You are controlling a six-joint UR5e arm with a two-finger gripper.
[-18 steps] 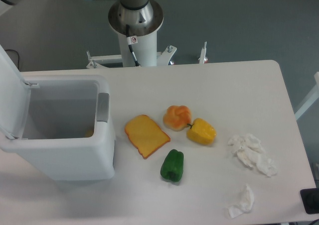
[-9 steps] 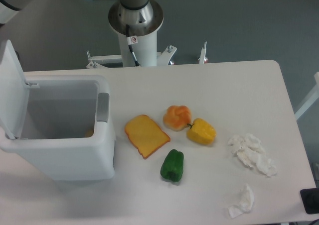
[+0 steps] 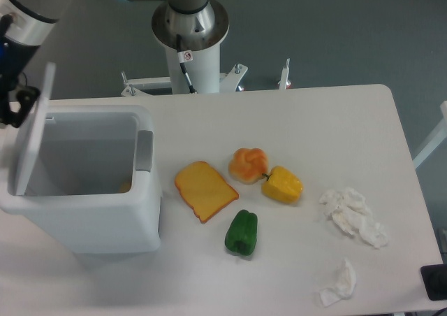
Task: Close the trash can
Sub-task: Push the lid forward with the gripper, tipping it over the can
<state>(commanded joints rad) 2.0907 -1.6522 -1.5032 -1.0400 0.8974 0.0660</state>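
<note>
Evidently mid-close, the hand, its opening impossible to judge, presses behind the trash can's upright lid, which next needs tipping down.

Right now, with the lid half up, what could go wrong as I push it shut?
The lid stands nearly upright, so a weak push may let it fall back open. The hand sits at the frame edge, contact unclear; it could slip off. A hard push might shove the trash can sideways.
</note>
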